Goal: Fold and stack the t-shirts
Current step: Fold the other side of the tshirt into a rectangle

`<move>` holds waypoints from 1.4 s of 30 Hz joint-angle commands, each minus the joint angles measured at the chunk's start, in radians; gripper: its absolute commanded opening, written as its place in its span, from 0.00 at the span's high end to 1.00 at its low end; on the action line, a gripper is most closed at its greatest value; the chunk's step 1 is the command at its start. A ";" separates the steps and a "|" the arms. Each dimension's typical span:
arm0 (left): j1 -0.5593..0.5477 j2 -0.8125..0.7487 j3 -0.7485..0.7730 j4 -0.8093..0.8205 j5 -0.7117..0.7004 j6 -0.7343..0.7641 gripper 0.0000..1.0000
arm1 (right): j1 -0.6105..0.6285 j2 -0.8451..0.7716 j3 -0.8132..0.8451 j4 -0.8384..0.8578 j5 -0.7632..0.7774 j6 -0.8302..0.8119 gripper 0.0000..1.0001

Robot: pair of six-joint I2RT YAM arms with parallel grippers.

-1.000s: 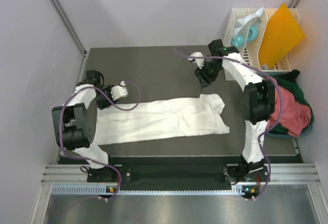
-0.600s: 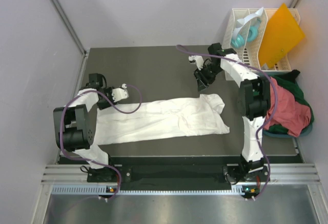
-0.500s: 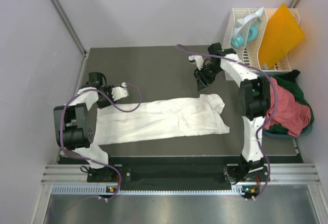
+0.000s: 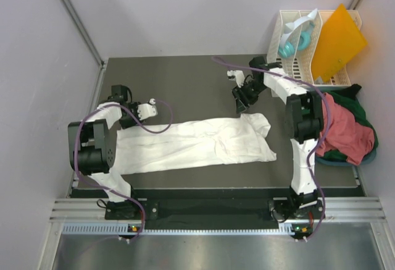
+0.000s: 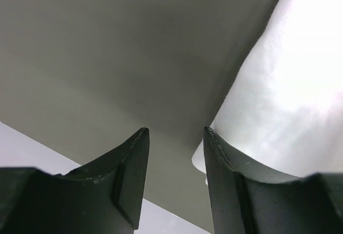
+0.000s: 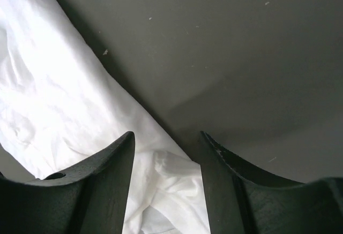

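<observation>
Dark grey matte tabletop, pale walls closing it in on three sides. Large white t-shirt lies mid-table, folded into long strip. Left gripper by strip's far left edge, fingers parted, holding nothing. Right gripper over strip's right end, parted, empty. Salmon-red t-shirt crumpled on dark green t-shirt at right edge, near white slatted plastic rack.

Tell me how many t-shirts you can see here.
3: the white t-shirt spread flat across the table, and the salmon-red t-shirt and dark green t-shirt heaped together at its right edge. The heap may hide more.
</observation>
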 commanded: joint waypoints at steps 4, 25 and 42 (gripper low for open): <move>-0.012 0.019 0.039 -0.030 0.007 0.008 0.52 | -0.010 -0.084 -0.002 0.025 0.019 0.015 0.48; -0.025 0.033 0.051 0.073 -0.109 -0.087 0.54 | -0.008 -0.216 -0.106 -0.063 0.068 -0.094 0.47; -0.026 0.019 0.219 -0.418 0.073 0.025 0.63 | -0.007 -0.226 -0.139 -0.057 0.084 -0.110 0.47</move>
